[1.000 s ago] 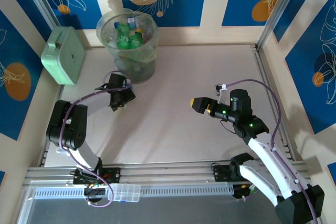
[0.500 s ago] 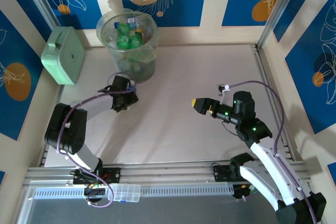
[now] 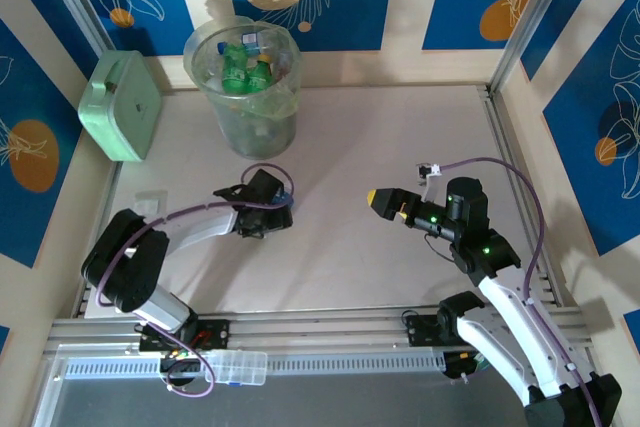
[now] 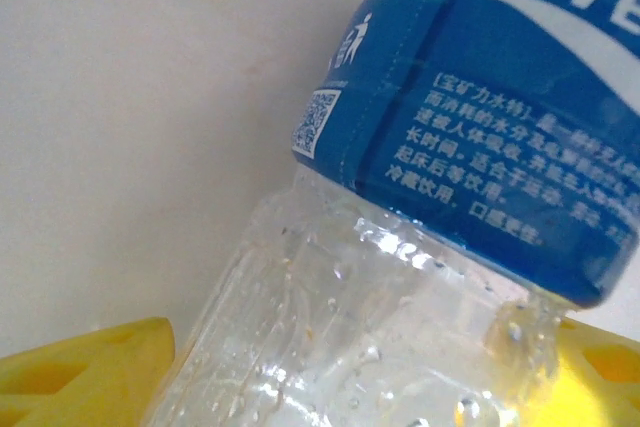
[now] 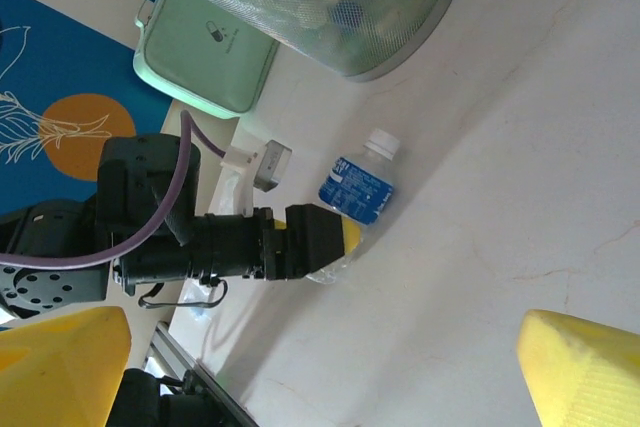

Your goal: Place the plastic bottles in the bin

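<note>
A clear plastic bottle [image 4: 440, 207] with a blue label and white cap lies on the table, and my left gripper [image 4: 340, 377] is shut on its lower body, a yellow finger on each side. From above, this bottle [image 3: 287, 195] and the left gripper [image 3: 281, 209] are at mid-table, below the bin [image 3: 255, 125]. The bin is tall, round and translucent, with green and clear bottles [image 3: 245, 67] inside. My right gripper [image 3: 385, 202] hovers open to the right, pointing at the bottle [image 5: 360, 192]. Its yellow fingers [image 5: 60, 357] stand wide apart with nothing between them.
A mint-green square box [image 3: 122, 105] leans at the far left beside the bin [image 5: 330, 7]. Metal rails and a small clear case [image 3: 235, 367] run along the near edge. Bare tabletop lies between the two grippers and to the far right.
My left gripper has swung right and toward me, away from the bin, taking the blue-labelled bottle along. The right gripper has shifted only slightly.
</note>
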Controlling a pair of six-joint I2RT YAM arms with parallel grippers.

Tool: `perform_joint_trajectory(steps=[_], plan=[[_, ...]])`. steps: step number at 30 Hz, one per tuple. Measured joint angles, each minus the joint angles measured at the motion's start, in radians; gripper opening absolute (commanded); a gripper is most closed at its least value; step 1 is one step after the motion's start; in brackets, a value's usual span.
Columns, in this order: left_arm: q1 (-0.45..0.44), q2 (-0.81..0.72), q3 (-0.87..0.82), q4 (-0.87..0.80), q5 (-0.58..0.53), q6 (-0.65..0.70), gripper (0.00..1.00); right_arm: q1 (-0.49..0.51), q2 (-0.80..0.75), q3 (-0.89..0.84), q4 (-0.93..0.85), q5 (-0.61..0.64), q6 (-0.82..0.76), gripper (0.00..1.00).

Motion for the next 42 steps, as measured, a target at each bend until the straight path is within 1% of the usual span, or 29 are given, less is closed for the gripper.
perform_joint_trajectory(steps=[3, 6, 12, 15, 19, 21, 25, 29, 31, 34, 38, 40, 42], plan=[[-0.031, 0.001, 0.017, -0.043, -0.017, 0.036, 0.89, -0.006, -0.005, -0.002, -0.007, 0.0, 0.0, 0.99], [-0.046, 0.018, 0.054, -0.089, -0.027, 0.089, 0.92, -0.014, -0.013, -0.005, -0.013, 0.0, 0.0, 0.99], [-0.048, 0.123, 0.189, -0.161, -0.028, 0.26, 0.91, -0.037, -0.014, -0.007, -0.016, -0.005, -0.001, 0.99], [-0.054, 0.169, 0.235, -0.188, -0.023, 0.335, 0.87, -0.046, -0.014, -0.007, -0.016, -0.009, -0.001, 0.99], [-0.078, 0.198, 0.251, -0.22, -0.017, 0.398, 0.78, -0.059, -0.014, -0.007, -0.017, -0.016, -0.002, 0.99], [-0.1, 0.21, 0.256, -0.233, -0.02, 0.428, 0.7, -0.066, -0.014, -0.007, -0.017, -0.021, -0.002, 0.99], [-0.132, 0.225, 0.257, -0.239, -0.045, 0.451, 0.58, -0.077, -0.014, -0.011, -0.016, -0.034, -0.001, 1.0], [-0.144, 0.214, 0.257, -0.239, -0.079, 0.465, 0.55, -0.079, -0.015, -0.011, -0.018, -0.042, -0.001, 0.99], [-0.144, 0.195, 0.257, -0.239, -0.092, 0.468, 0.55, -0.079, -0.017, -0.011, -0.02, -0.042, -0.001, 0.99], [-0.144, 0.126, 0.257, -0.238, -0.1, 0.476, 0.54, -0.079, -0.024, -0.011, -0.026, -0.046, -0.002, 0.98], [-0.145, -0.021, 0.253, -0.217, -0.093, 0.503, 0.5, -0.079, -0.026, -0.011, -0.028, -0.057, -0.001, 0.98], [-0.145, -0.106, 0.235, -0.181, -0.064, 0.522, 0.5, -0.079, -0.026, -0.011, -0.027, -0.061, -0.001, 0.98], [-0.145, -0.196, 0.206, -0.135, -0.002, 0.542, 0.51, -0.072, -0.026, -0.011, -0.027, -0.07, -0.006, 0.97]])
